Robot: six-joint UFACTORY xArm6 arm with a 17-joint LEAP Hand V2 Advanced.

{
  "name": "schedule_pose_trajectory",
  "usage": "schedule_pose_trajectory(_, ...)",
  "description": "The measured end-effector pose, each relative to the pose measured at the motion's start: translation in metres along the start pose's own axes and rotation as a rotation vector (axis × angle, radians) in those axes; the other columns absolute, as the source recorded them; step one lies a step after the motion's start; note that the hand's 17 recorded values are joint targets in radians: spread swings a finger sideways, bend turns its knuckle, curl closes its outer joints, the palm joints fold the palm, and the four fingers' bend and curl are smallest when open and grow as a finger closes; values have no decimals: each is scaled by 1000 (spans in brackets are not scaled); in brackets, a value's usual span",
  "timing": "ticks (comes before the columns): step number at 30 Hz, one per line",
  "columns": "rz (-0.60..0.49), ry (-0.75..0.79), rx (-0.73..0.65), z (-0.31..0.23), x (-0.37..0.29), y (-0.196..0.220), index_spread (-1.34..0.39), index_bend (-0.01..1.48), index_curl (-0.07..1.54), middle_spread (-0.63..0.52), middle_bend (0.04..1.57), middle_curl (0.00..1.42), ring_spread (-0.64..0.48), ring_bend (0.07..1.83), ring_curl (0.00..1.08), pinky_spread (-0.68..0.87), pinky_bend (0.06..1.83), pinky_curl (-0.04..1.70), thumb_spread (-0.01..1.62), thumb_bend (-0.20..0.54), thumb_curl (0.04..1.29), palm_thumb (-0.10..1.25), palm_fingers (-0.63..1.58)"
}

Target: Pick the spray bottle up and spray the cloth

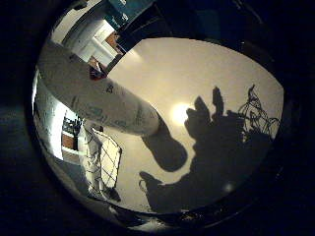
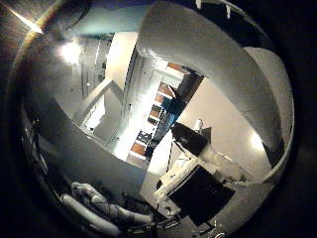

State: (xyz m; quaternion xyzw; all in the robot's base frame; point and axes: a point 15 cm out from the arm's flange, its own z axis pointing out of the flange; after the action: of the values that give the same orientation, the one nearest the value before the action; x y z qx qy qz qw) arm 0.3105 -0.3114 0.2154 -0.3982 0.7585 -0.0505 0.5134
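The white spray bottle [image 1: 103, 93] runs across the little finger side palm view, close to the palm, its rounded end hanging above the beige table [image 1: 197, 69]. Its shadow lies separate on the table, so it is lifted. In the thumb side palm view the bottle [image 2: 233, 69] is a big white curved shape right by the palm. My right hand's white fingers [image 2: 99, 208] curl at that view's edge, and another white part [image 1: 101, 157] shows under the bottle. A dark flat thing [image 2: 203, 193] lies on the table; I cannot tell if it is the cloth.
The hand's shadow [image 1: 221, 147] spreads over the table under a bright light spot. A white object [image 2: 183, 174] sits beside the dark thing. Shelves and furniture of the room [image 2: 158, 109] stand beyond the table's edge.
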Motion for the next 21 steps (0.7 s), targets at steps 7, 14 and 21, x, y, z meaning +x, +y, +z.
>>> schedule_pose_trajectory(7,54,-71,38,32,-13,-21,-142,185,318,-17,557,459,-22,897,337,248,490,245,1030,-24,352,665,634)
schedule_pose_trajectory(14,169,-132,67,58,-14,-32,-282,336,455,-158,723,561,-182,1024,413,-94,762,257,993,-13,364,784,1144)
schedule_pose_trajectory(21,287,-170,63,74,-8,-36,-251,756,646,-132,998,633,-167,1186,484,-282,1025,375,948,-11,385,939,1357)
